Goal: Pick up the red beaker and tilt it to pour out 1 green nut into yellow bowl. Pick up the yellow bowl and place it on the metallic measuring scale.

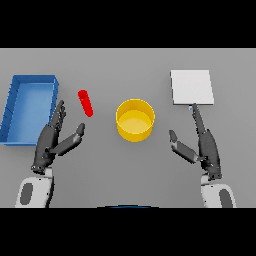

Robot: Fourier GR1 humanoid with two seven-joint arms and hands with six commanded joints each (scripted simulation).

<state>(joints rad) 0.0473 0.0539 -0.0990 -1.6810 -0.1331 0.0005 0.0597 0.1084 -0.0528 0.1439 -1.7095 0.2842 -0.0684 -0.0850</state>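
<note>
Head view: red beaker (86, 103) just beyond left hand (51, 141); both hands' fingers straight.

We take this for a bare lab-style test bench rather than a home or kitchen. We see only a plain grey table (130, 170) with no walls or furniture around it. On it sit a red beaker (86, 103), a flat metallic measuring scale (192, 87), 1 yellow bowl (135, 120) and 1 blue bin (27, 107), laid out well apart like test props.
</note>
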